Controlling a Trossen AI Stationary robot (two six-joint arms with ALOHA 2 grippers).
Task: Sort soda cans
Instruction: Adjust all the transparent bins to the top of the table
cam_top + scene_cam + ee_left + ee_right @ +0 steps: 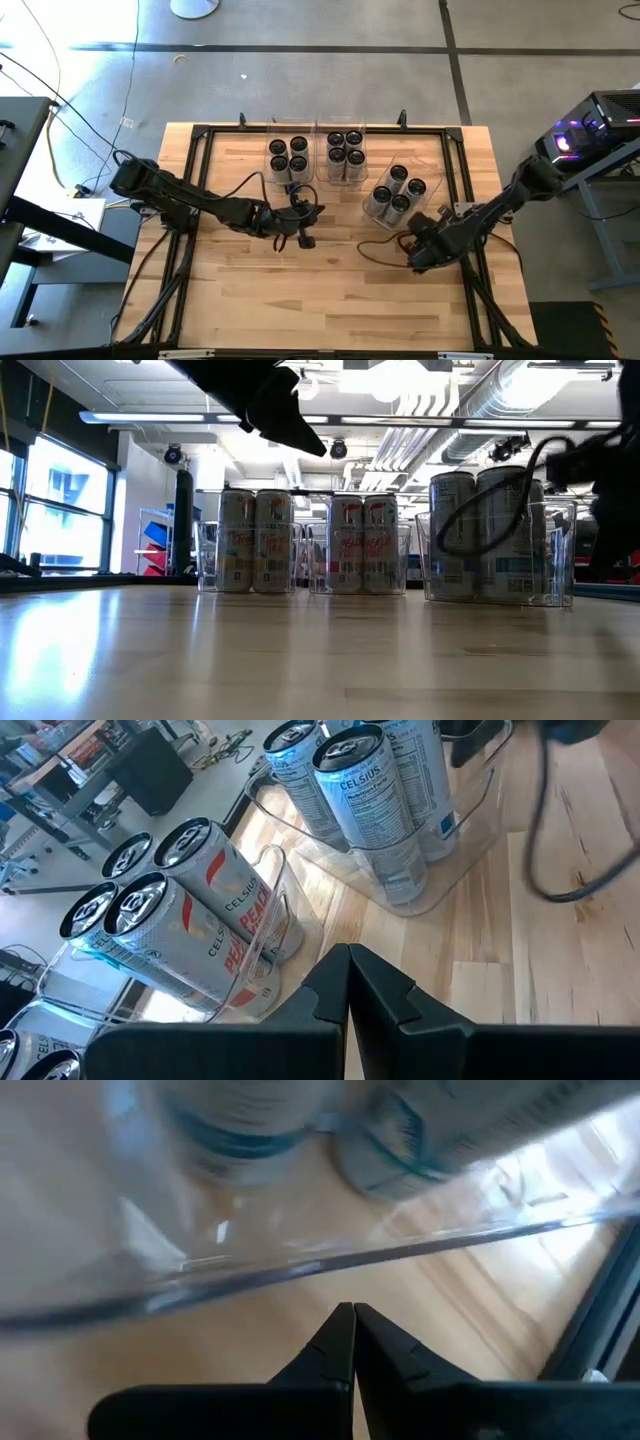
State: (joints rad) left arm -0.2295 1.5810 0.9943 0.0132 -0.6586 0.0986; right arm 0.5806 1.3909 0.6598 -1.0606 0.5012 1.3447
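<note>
With both grippers' fingers pressing together empty, the soda cans are probably handling smooth, dentable, best gripped mid-body.

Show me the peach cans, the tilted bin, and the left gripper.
peach cans (215,905), left wrist view, side of one can
tilted bin (428,213), high view, its near rim
left gripper (349,982), left wrist view, shut fingertips

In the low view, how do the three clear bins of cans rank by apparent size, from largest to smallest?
1. Right bin: looks largest, probably only because it stands nearer the camera.
2. Left bin and middle bin: look alike, so no ranking between them.
</note>
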